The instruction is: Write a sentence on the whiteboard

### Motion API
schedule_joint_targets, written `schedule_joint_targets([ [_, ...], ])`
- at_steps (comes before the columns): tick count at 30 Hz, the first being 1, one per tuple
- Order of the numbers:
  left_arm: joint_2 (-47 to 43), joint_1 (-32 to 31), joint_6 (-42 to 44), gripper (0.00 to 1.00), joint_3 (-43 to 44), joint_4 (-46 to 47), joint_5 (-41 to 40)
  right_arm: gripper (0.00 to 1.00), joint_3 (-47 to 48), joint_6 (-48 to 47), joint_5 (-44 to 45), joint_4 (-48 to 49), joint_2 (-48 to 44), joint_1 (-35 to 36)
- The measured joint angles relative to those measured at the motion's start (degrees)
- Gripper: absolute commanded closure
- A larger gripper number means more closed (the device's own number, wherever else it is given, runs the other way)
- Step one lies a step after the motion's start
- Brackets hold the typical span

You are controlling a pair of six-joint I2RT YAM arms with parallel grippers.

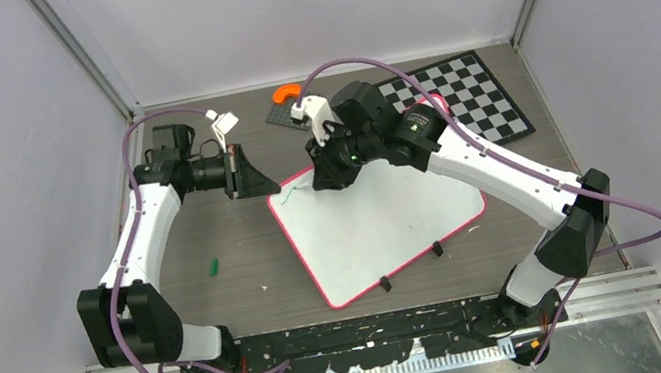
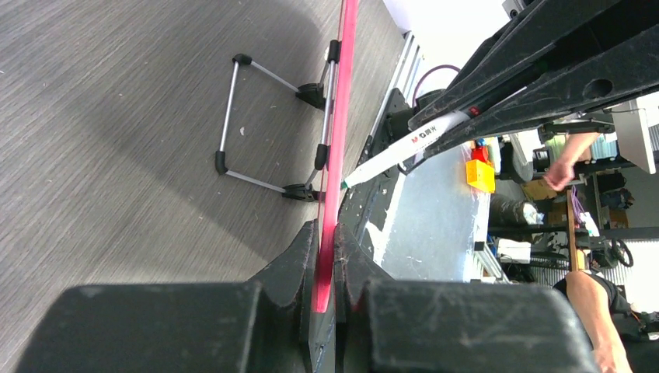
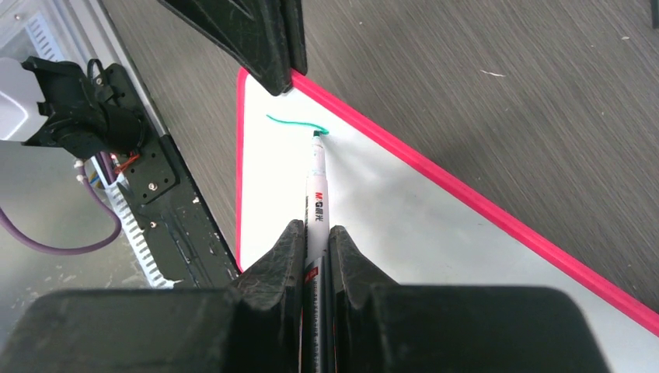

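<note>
While the right gripper (image 3: pixel 315 233) is clamping both fingers on a white marker (image 3: pixel 317 183), w/ the barrel sticking out between them, the green tip is touching the whiteboard (image 3: pixel 373 233) just inside its far-left corner. Right at the tip, the sentence (image 3: pixel 294 123) is showing as just one short wavy green stroke, no readable letters.

The left gripper (image 2: pixel 326 245) is pinching the board's red-pink rim at that same corner, one finger each side of the edge, pressed tight. In the left wrist view a thin wire stand (image 2: pixel 233 116) is showing beside the rim; the corner is up off the table (image 1: pixel 213 236).

From above, the whiteboard is propped up at a slant, skewed approx. mid-table, w/ two black clips (image 1: pixel 385 284) sitting on its near edge. A chessboard (image 1: pixel 474 97) is lying at the far right, close to the whiteboard's far-right corner. An orange ring-shaped piece (image 1: pixel 287 92) is sitting at the far edge. A small green cap (image 1: pixel 214 265) is lying left of the whiteboard, well apart from it.
</note>
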Motion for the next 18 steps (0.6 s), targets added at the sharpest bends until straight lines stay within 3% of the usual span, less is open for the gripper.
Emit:
schedule_joint_targets([
  [18,-0.04,-0.02,0.00,1.00,0.00,-0.04,0.15,1.00,1.33,-2.64,-0.17,-0.63,2.34,4.46],
])
